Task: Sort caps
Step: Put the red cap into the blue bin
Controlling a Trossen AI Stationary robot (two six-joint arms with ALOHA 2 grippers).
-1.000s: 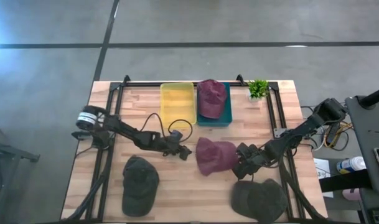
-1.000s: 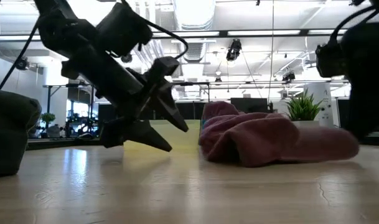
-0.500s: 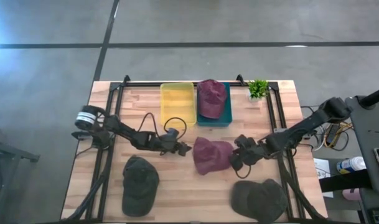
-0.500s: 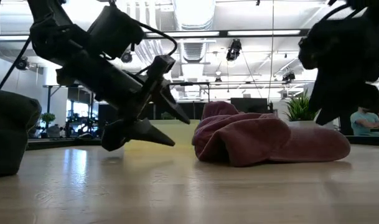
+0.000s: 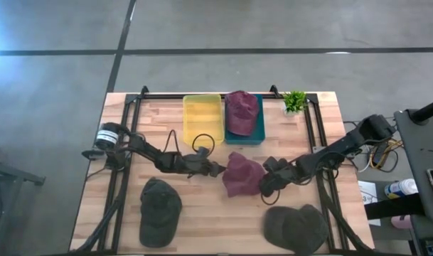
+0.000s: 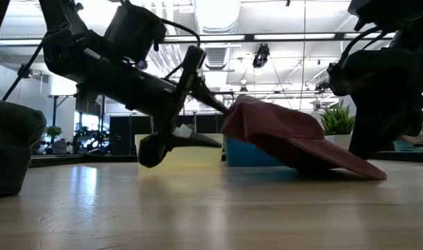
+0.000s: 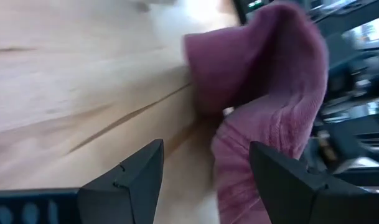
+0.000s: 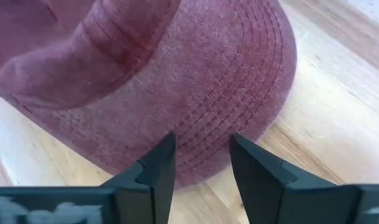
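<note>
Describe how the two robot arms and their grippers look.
Both arms are dark, slim and jointed. The left arm has a white, light-marked cylinder at its base and a black cable looping above its gripper. The right gripper has the same dark, wedge-shaped fingers, tapering to blunt tips.

Wooden table top (image 5: 202, 213), pale planks, black rail frame (image 5: 202, 93) along its far edge and sides. Floor (image 5: 60, 43) beneath is grey concrete with dark seam lines crossing it. Low view: open hall behind the table, white ceiling (image 6: 280, 17) with exposed ducts and long strip lights (image 6: 305, 37); hanging spot fixture (image 6: 264, 54) at centre (several more fixtures further right). Dark glazed partition (image 6: 114, 128) at left.
</note>
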